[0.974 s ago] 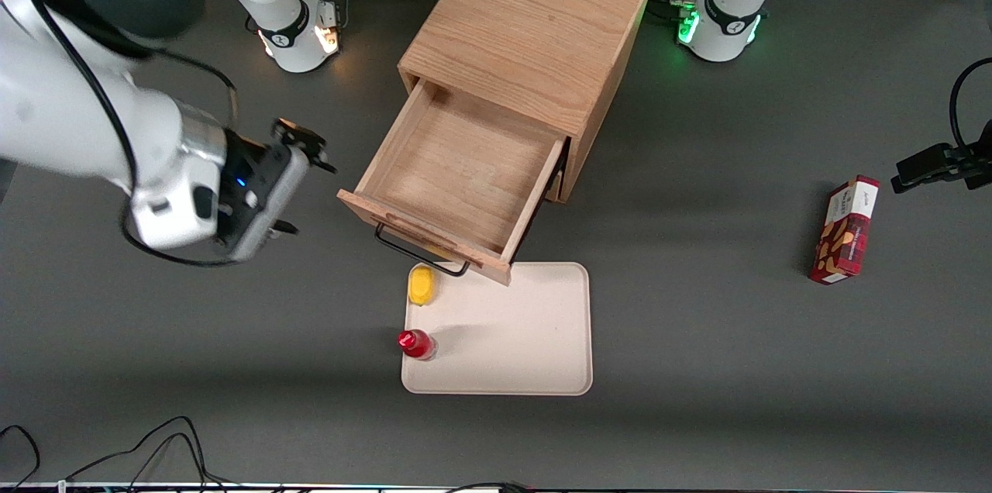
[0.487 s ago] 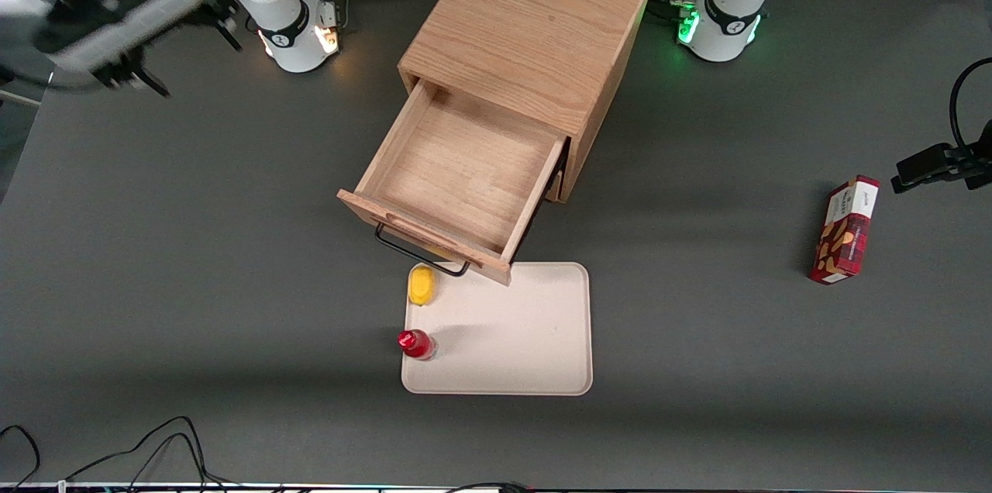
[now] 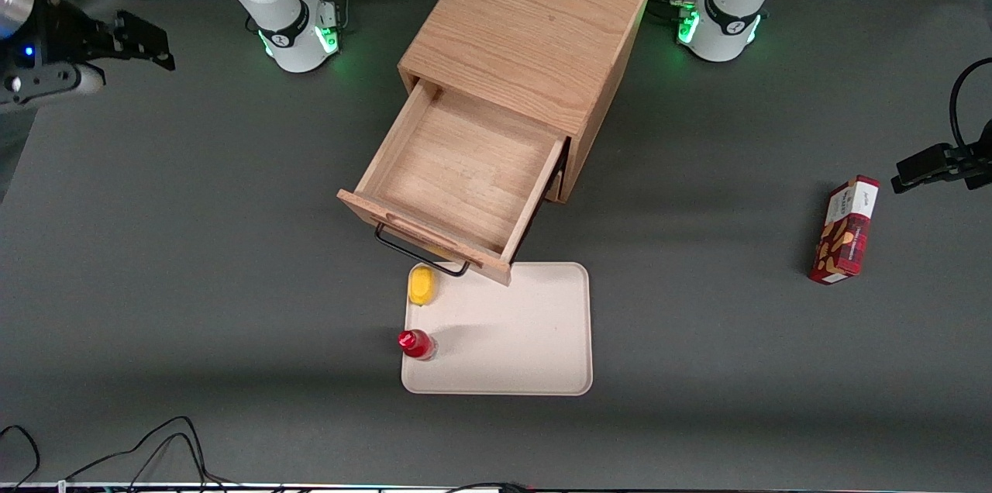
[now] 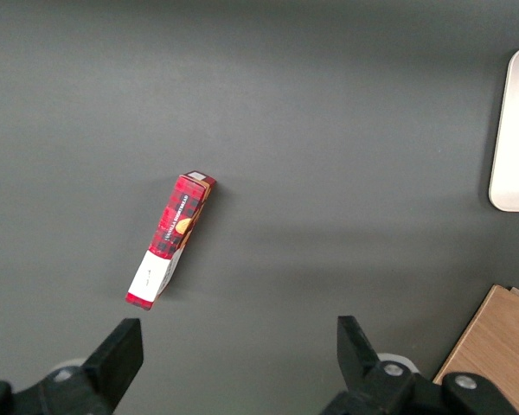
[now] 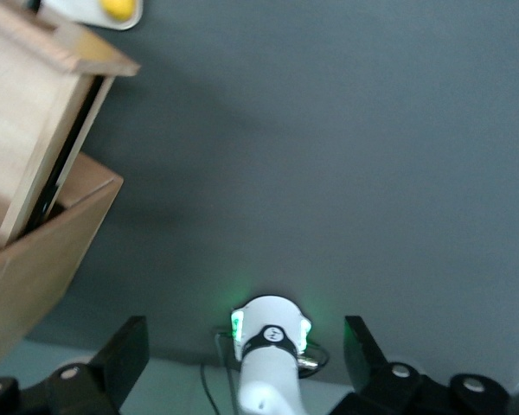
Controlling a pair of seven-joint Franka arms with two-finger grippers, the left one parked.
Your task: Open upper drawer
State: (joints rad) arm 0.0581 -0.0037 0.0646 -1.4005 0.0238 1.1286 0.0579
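The upper drawer [image 3: 457,175] of the oak cabinet [image 3: 535,28] stands pulled far out, and its box is empty. Its black bar handle [image 3: 422,253] faces the front camera, just above the tray's edge. The lower drawer is hidden beneath it. My gripper [image 3: 147,43] is open and empty, high above the table toward the working arm's end, far from the drawer and near my arm's base [image 3: 298,32]. In the right wrist view the open gripper [image 5: 242,350] looks down on that base [image 5: 270,333], with the drawer's side [image 5: 30,121] beside it.
A beige tray [image 3: 511,338] lies in front of the drawer, with a yellow object [image 3: 421,285] and a red bottle [image 3: 416,343] at its edge. A red box [image 3: 845,229] lies toward the parked arm's end. Cables [image 3: 155,446] trail at the table's near edge.
My gripper has pulled away from beside the drawer, farther from the front camera and toward the working arm's end of the table. The drawer has not moved.
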